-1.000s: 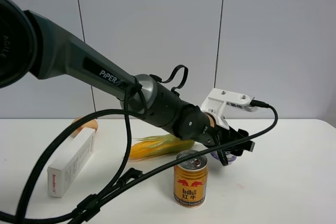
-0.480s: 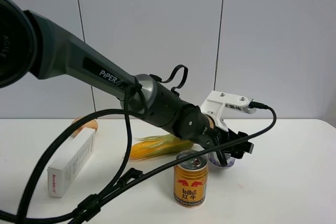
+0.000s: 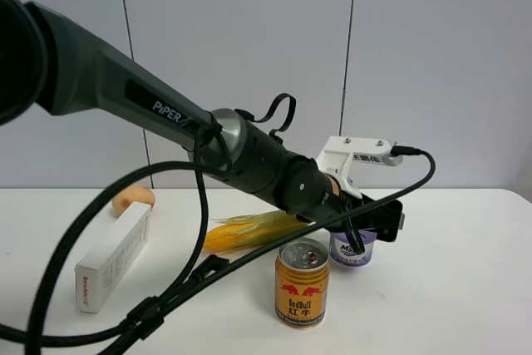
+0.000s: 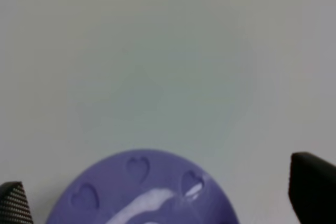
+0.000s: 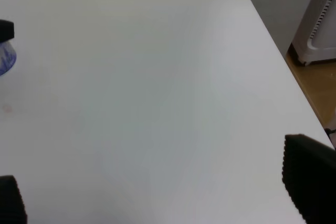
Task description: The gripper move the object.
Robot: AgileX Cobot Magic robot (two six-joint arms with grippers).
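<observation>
Tub [image 3: 352,253] sits between left tool's [image 4: 163,196] spread fingers.

From the high camera I count one small purple tub [image 3: 352,250], one gold can [image 3: 302,284], one ear of corn [image 3: 249,231], one white carton [image 3: 114,257] and one tan rounded thing [image 3: 133,199] I can't identify, five items on one table [image 3: 465,288]. One arm [image 3: 166,118] shows there with one white bracket [image 3: 359,160]; my wrist feeds give two claws, the left claw [image 4: 163,195] and the right claw [image 5: 160,192], with two fingers each
</observation>
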